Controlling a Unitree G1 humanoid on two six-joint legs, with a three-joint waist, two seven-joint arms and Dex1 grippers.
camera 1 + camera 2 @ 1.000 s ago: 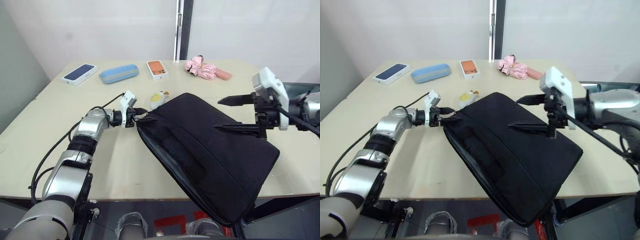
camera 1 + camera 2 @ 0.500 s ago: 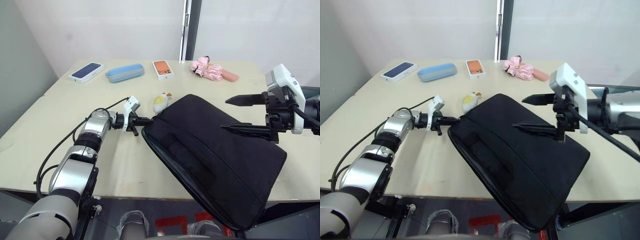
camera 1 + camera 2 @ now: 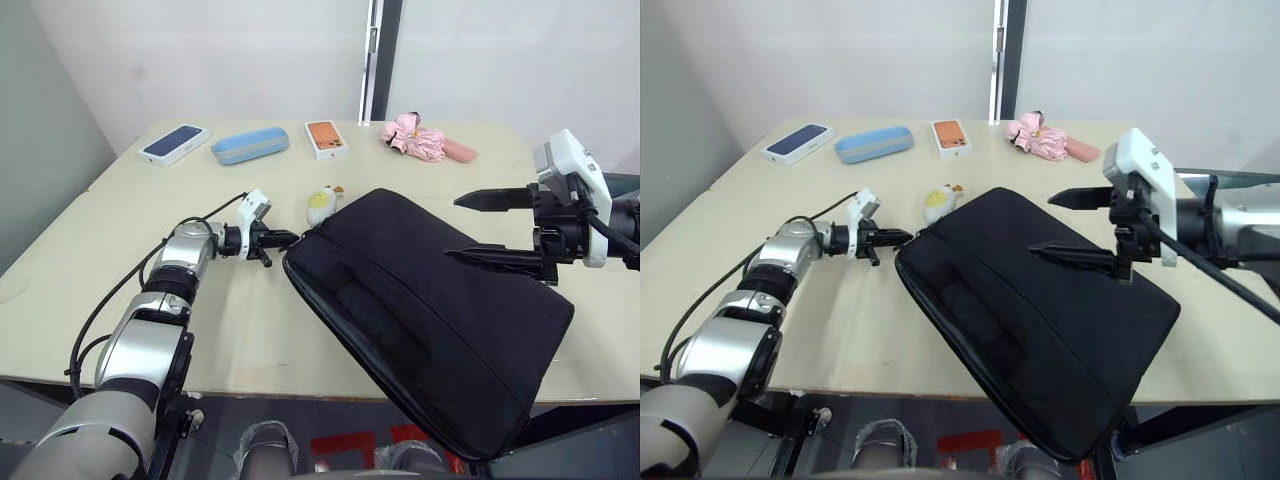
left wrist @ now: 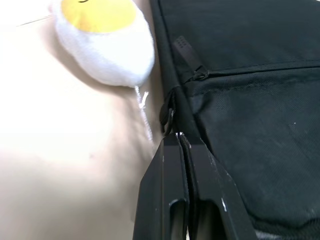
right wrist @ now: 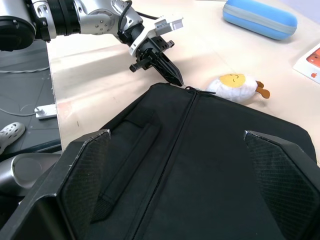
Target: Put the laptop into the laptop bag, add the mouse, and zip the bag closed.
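Note:
The black laptop bag lies slanted on the table, its near corner hanging over the front edge. An egg-shaped plush toy rests at the bag's far left corner. My left gripper is at that corner, and in the left wrist view its fingers are pressed together on the zip pull. My right gripper is open over the bag's right part, the lower finger well above the fabric and nothing held. The zip line runs along the bag's top. The laptop and the mouse are out of view.
Along the table's far side lie a dark-blue phone box, a light-blue oval case, an orange phone box and a pink folded umbrella. Bare tabletop stretches to the left of the bag.
My left gripper has gone from open to shut at the bag's corner zip. The camera shifted early on. The right gripper stays open over the bag.

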